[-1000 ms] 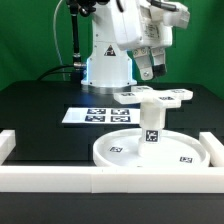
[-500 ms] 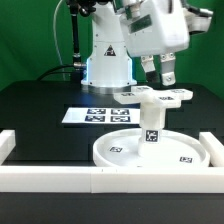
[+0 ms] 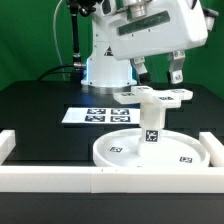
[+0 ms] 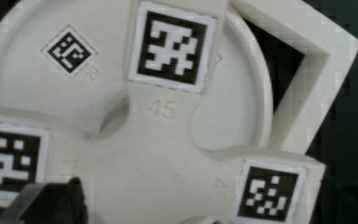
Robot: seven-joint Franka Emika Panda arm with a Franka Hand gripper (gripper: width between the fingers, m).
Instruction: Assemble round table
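Observation:
The large rimmed round disc (image 3: pixel 120 150) lies flat near the front rail. The short cylindrical leg (image 3: pixel 150 122) stands upright on it, with a tag on its side. The cross-shaped base (image 3: pixel 172 96) sits on top of the leg. My gripper (image 3: pixel 160 72) hangs open just above the base, one finger on each side, holding nothing. The wrist view is filled by the base (image 4: pixel 158 110) and its tags, seen close up. One dark fingertip (image 4: pixel 34 203) shows at the edge of that view.
The marker board (image 3: pixel 95 115) lies flat to the exterior view's left of the base. The long white border rail (image 3: pixel 100 181) runs along the front, with raised ends at both sides. The robot's pedestal (image 3: pixel 105 68) stands behind.
My gripper has turned nearly in place, so both fingers now show spread apart above the cross-shaped base. The parts have not moved.

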